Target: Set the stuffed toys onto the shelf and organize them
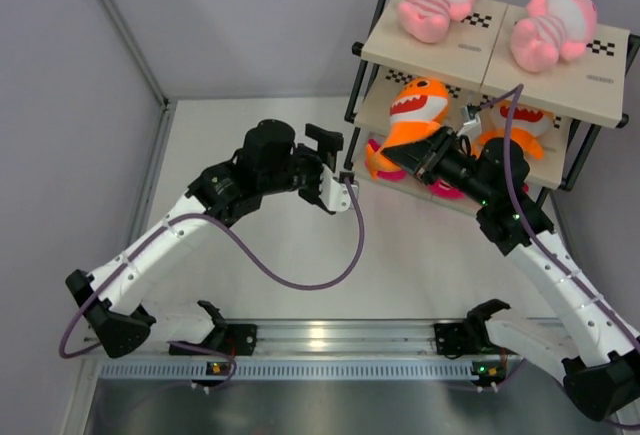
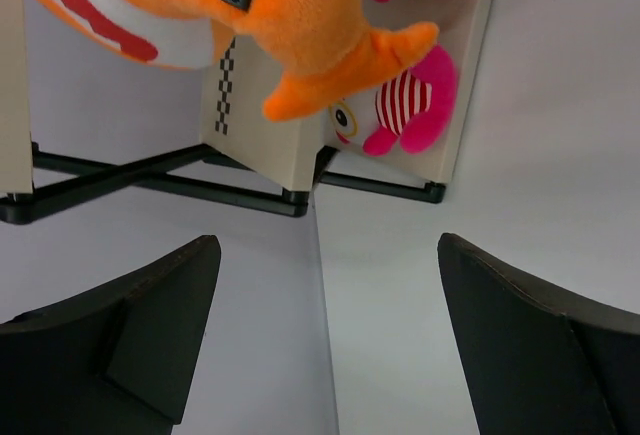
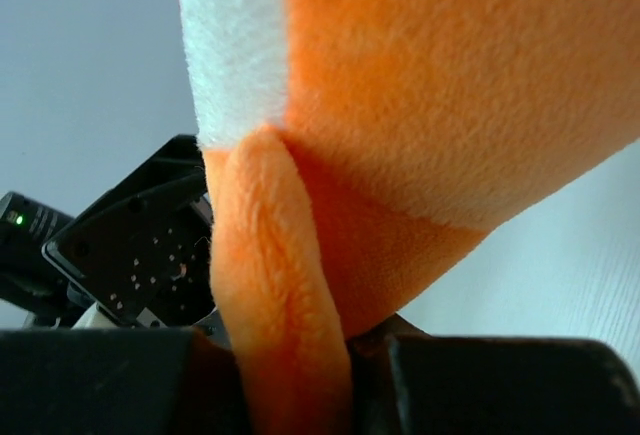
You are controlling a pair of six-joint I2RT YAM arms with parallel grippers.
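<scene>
- While the right claw [image 1: 422, 158] reaches in at the shelf [image 1: 470, 50], its fingers are closed on an orange shark [image 1: 415, 115], which it holds at the front left corner of the middle board, toothy mouth pointing up and back.
- From the right wrist you can see a flap of orange plush pinched tight between the two dark fingers [image 3: 500, 385], with the rest of the body bulging above them.
- A second shark [image 1: 525, 125] lies further right on that same middle board, partly behind the arm's purple cable [image 1: 508, 125].
- Two pale pink toys [image 1: 435, 0] lie side by side on the top board, one on each half.
- Two magenta toys [image 2: 415, 105] lie on the lowest board, one just beside the other. They show best from the left wrist, and from above the right arm hides most of them.
- The left claw [image 1: 335, 167] hangs over the white table [image 1: 250, 275], just left of the shelf and apart from it, with its fingers [image 2: 140, 325] spread wide and pointed towards the black frame.
</scene>
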